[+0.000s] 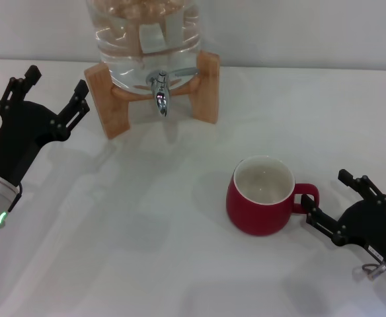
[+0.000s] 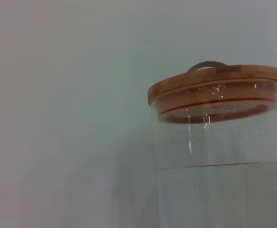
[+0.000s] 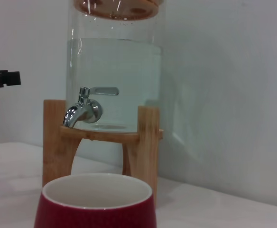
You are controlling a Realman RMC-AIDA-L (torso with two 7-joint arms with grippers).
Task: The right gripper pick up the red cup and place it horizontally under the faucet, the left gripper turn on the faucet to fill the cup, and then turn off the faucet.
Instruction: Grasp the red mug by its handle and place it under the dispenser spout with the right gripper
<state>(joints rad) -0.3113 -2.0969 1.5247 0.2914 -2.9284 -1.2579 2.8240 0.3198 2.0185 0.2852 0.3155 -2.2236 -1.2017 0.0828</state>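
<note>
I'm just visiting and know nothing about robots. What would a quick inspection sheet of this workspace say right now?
Surface: white table, no spills seen.
Job's things: red cup upright, looks empty, handle toward the right gripper, standing to the robot's right of the spout, not under it. Faucet on a clear water jar that holds water and sits in a wooden stand; no water running.
Clutter: nothing seen.
Grippers: left gripper open, beside the stand, holding nothing. Right gripper open, at the cup's handle, not closed on it.
Cables: short cable visible at the right gripper's wrist.
Surroundings: plain white wall behind the jar.
</note>
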